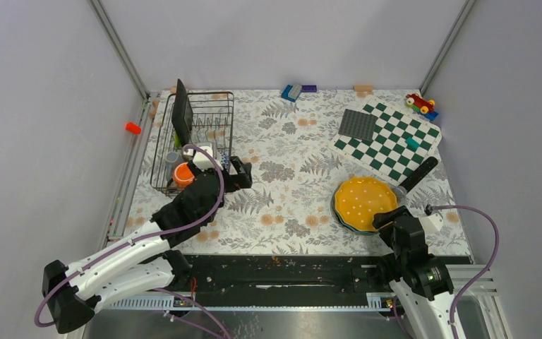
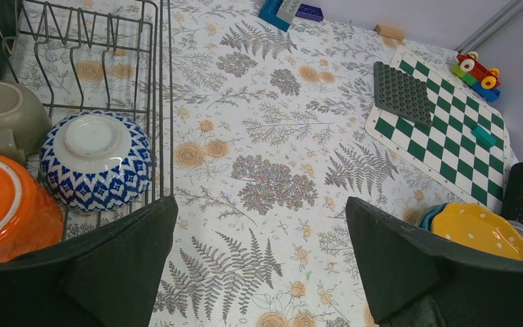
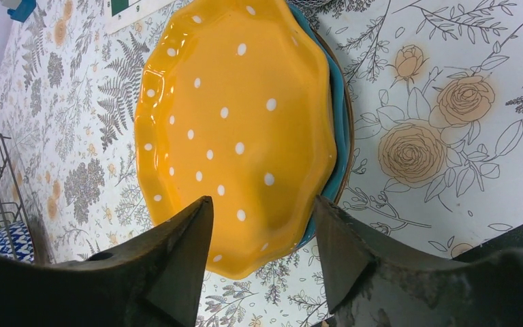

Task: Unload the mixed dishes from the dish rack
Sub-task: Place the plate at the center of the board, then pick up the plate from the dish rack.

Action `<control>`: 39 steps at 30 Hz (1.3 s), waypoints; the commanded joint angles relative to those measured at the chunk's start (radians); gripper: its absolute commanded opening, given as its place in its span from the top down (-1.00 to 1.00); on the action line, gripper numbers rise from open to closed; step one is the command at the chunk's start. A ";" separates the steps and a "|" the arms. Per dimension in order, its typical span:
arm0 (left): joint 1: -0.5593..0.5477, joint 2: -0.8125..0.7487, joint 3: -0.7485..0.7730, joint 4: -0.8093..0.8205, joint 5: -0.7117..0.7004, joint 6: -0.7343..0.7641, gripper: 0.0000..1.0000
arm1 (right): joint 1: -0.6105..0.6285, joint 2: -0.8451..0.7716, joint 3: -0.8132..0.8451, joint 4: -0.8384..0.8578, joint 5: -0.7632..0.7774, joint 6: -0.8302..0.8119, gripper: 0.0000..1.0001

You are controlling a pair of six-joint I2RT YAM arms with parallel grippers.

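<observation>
The dish rack (image 1: 222,116) stands at the table's left. In it are an upright black square plate (image 1: 181,116), a grey cup (image 2: 3,116), an orange bowl (image 2: 7,204) and an upturned blue patterned bowl (image 2: 97,160). My left gripper (image 2: 262,204) is wide open just right of the rack's near corner, with only tablecloth between its fingers. On the right, a yellow white-dotted plate (image 3: 238,129) lies on top of a blue plate (image 3: 337,122). My right gripper (image 3: 264,201) is open over the yellow plate's near rim and holds nothing.
A green-white chequered board (image 1: 395,145) with a dark studded square (image 1: 358,125) on it lies at the back right. A black cylinder (image 1: 418,173) rests beside the plate stack. Toy blocks (image 1: 293,92) and a toy car (image 1: 420,104) sit along the far edge.
</observation>
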 commanded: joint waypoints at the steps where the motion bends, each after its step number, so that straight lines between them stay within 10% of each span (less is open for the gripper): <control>1: 0.000 -0.021 -0.008 0.018 -0.032 -0.012 -0.97 | -0.001 -0.016 0.008 0.023 -0.013 -0.010 -0.38; 8: 0.000 -0.018 0.003 -0.016 -0.063 -0.024 -0.97 | -0.001 0.030 0.047 0.015 0.007 -0.015 -0.99; 15: 0.040 0.035 0.038 -0.037 -0.102 -0.011 -0.97 | -0.001 0.049 0.125 -0.013 0.101 -0.047 -0.99; 21: 0.281 0.132 0.182 -0.066 0.048 0.057 -0.97 | 0.000 0.053 0.174 0.029 0.123 -0.100 -0.99; 31: 0.694 0.478 0.626 -0.264 0.374 0.124 -0.98 | -0.001 0.040 0.076 0.278 -0.192 -0.340 -0.99; 39: 0.822 0.691 0.847 -0.387 0.547 0.183 -0.97 | -0.001 0.089 0.038 0.345 -0.294 -0.405 -0.99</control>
